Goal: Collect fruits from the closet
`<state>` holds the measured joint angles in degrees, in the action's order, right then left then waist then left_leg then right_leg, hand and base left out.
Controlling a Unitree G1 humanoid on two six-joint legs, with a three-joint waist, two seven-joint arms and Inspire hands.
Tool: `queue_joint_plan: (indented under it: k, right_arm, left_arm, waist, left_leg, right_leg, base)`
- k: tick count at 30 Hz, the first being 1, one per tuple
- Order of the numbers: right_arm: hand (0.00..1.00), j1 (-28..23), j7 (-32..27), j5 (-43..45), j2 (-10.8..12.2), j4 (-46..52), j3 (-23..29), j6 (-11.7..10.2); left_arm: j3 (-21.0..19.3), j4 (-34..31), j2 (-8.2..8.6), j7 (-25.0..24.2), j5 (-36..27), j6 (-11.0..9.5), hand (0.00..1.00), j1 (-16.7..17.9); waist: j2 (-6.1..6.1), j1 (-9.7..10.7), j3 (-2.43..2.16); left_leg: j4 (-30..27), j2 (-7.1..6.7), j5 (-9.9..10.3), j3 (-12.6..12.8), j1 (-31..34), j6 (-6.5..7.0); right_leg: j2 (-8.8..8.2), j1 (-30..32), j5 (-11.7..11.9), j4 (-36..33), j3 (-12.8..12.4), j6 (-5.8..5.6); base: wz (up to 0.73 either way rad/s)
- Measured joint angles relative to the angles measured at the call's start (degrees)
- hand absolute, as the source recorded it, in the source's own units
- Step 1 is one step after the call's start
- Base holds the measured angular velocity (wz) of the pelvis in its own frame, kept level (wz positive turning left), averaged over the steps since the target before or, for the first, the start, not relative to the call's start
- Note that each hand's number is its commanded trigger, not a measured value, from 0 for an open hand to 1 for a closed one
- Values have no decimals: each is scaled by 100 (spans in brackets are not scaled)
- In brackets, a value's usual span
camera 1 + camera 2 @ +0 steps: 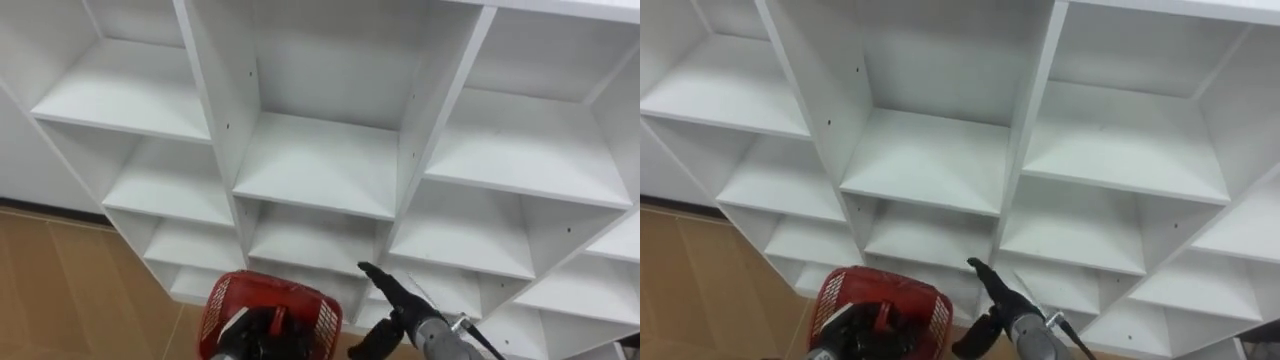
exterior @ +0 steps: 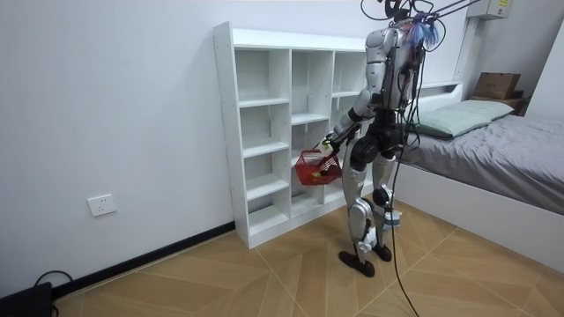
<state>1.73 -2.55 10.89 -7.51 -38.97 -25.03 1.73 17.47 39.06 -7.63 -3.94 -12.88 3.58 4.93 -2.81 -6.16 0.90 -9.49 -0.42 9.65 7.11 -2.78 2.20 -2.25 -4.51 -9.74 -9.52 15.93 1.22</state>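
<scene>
two hands at a white open-shelved closet (image 1: 320, 165): the left hand (image 1: 254, 329) curled round the handle of a red plastic mesh basket (image 1: 300, 295) held low, its contents unclear, the right hand (image 1: 398, 298) beside it, nearer the shelves, fingers straight toward a bare lower compartment.

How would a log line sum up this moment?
stance: facing white shelf unit | left robot hand: holding red plastic mesh basket | right robot hand: open, extended toward shelves

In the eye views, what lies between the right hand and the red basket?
White shelf boards and a patch of brown floor: in the left eye view nothing else sits between the right hand and the basket.
</scene>
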Motion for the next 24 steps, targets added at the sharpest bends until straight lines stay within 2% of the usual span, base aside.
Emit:
queue_joint_plan:
  k: [2,6,10,11,13,15,20,24]
  right_arm:
    - [0,-47,-27,-297,-31,-138,154,-72]
    - [0,-134,-91,-768,-127,-821,457,-298]
    - [0,-301,-249,-1354,-232,-1473,567,-440]
    - [0,-329,-267,-1488,-235,-1774,621,-473]
    - [0,-405,-273,-1591,-244,-2043,711,-485]
    - [0,-508,-261,-1828,-231,-2336,916,-543]
    - [0,-674,-266,-2242,-226,-2621,1253,-553]
    - [0,-745,-237,-2406,-223,-2767,1318,-544]
  left_arm:
    - [-163,112,-29,65,-1,-38,100,57]
    - [-724,531,-38,129,-2,-158,100,285]
    - [-830,947,-108,347,-5,-284,100,437]
    - [-829,1154,-108,395,0,-331,100,439]
    - [-843,1379,-107,478,21,-372,100,459]
    - [-968,1646,-99,508,196,-406,100,470]
    - [-1316,1809,-73,600,624,-435,100,499]
    - [-1336,1816,-62,618,871,-440,100,529]
  waist:
    - [61,18,34]
    - [120,118,2]
    - [143,147,-27]
    - [167,149,-48]
    - [206,188,-56]
    - [248,283,-43]
    - [319,279,-40]
    - [341,286,-46]
  left_leg:
    - [1,-2,9,-1,-38,12]
    - [19,-18,11,-1,-69,14]
    - [17,-29,27,-4,-104,26]
    - [17,-29,41,-4,-106,30]
    - [16,-32,48,-36,-111,37]
    - [21,-43,58,-94,-163,43]
    - [4,-38,94,-79,-186,44]
    - [4,-41,94,-70,-186,45]
  right_leg:
    - [-2,-41,-4,4,7,-7]
    - [-14,-67,-16,9,8,-24]
    - [-12,-150,-18,78,19,-37]
    - [-12,-153,-18,78,20,-39]
    - [-18,-172,-14,80,52,-47]
    - [-24,-246,-19,91,95,-57]
    - [-21,-289,-37,88,75,-74]
    - [-20,-289,-39,88,72,-75]
  base:
    - [0]
    - [0]
    - [3]
    - [3]
    - [7]
    - [13]
    - [1]
    - [0]
